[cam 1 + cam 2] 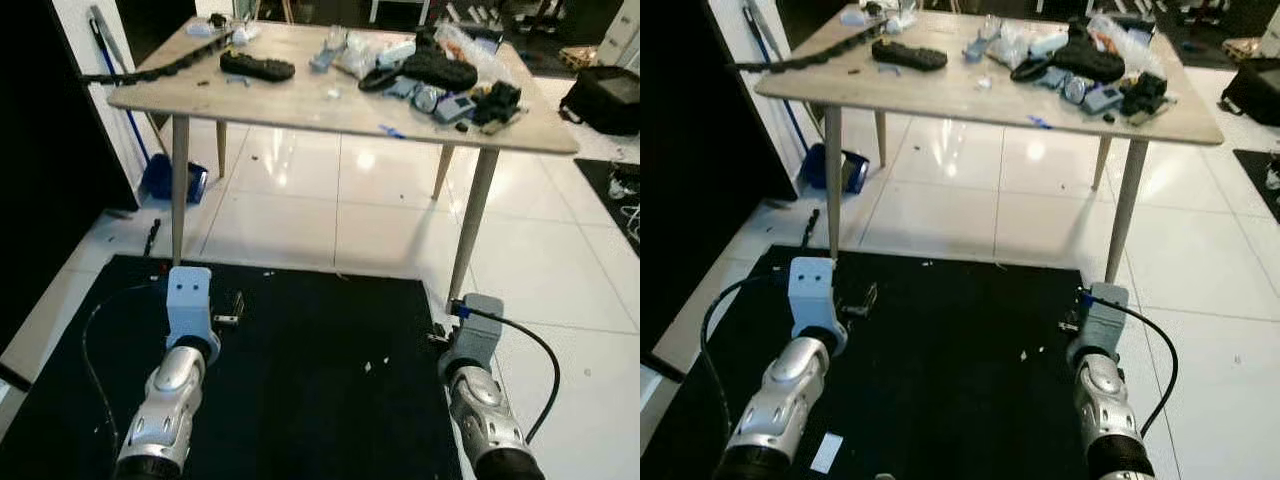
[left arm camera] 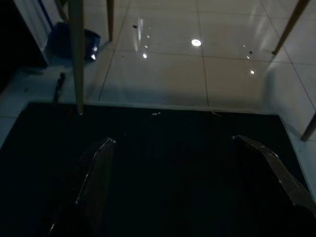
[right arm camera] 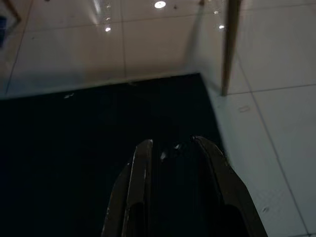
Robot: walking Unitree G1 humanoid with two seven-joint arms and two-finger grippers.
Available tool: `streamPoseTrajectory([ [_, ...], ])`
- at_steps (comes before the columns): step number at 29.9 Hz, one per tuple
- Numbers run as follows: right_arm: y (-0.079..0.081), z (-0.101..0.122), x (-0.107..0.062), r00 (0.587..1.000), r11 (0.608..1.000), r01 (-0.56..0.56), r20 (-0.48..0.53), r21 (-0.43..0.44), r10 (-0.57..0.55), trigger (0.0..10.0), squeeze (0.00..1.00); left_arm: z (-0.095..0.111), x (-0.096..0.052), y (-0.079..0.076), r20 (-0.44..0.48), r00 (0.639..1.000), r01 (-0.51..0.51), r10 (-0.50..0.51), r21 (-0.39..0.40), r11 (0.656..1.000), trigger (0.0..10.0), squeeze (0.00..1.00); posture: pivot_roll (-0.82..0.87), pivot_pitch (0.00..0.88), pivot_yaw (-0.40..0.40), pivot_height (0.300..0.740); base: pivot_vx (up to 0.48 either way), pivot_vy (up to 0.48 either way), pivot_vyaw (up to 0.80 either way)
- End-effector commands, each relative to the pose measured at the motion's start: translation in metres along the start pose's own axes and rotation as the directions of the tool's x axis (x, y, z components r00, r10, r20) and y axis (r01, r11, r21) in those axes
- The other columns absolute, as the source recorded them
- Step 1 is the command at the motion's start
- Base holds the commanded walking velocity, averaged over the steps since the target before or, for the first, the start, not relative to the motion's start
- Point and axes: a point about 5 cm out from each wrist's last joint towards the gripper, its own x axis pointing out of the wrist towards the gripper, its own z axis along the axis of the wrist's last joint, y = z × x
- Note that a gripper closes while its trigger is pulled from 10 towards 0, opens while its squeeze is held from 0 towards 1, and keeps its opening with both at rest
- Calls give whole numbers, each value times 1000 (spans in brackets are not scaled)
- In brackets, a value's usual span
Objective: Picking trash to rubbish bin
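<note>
left hand [image 2: 168, 163] spread wide and empty, right hand [image 3: 173, 158] nearly closed, empty, both low over the black mat [image 1: 300, 380]. still searching: small white scraps [image 1: 368, 366] lie between them; next, reach down.

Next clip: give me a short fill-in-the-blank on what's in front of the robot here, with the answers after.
1. The cluttered wooden table stands on a white ____ floor.
2. Both arms hang over a ____ mat.
3. The left hand has its fingers ____, with nothing between them.
4. The blue dustpan lies on the robot's ____ side, past the table leg.

Missing words: tiled; black; open; left
</note>
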Motion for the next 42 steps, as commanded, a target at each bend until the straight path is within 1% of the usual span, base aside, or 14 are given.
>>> streamPoseTrajectory([
  [1,-3,-4,-2,1000,1000,8,-18,3,-8,10000,0,-6,-3,2,-20,1000,-3,3,7,1000,10000,0,23,123,-10,740,315,0,0],
  [12,-2,-4,-2,1000,1000,-2,-13,-4,2,10000,0,-5,-4,2,-17,1000,1,-1,10,1000,10000,0,23,116,-12,740,313,0,0],
  [22,1,1,-1,1000,1000,-21,14,-8,21,10000,0,-5,-4,2,-14,1000,-2,2,8,1000,10000,0,20,116,-15,740,313,0,0],
  [26,0,5,-1,999,1000,-7,41,2,7,10000,0,-3,-3,2,-10,1000,-4,4,9,1000,10000,0,21,122,-16,740,312,0,0],
  [34,1,25,2,991,1000,0,131,-30,3,10000,0,7,0,4,16,1000,-13,13,8,1000,10000,0,21,132,-15,740,308,0,0],
  [35,4,28,2,989,999,-14,146,-44,20,10000,0,10,2,4,25,1000,-13,12,9,1000,10000,0,21,132,-15,740,304,0,456],
  [38,4,30,3,988,998,-16,151,-58,24,10000,0,12,3,4,30,999,-15,14,14,1000,10000,0,21,137,-16,740,306,0,623],
  [42,5,30,3,988,998,-23,152,-58,31,10000,0,12,3,4,31,999,-16,16,16,1000,10000,0,21,137,-16,740,304,0,800],
])
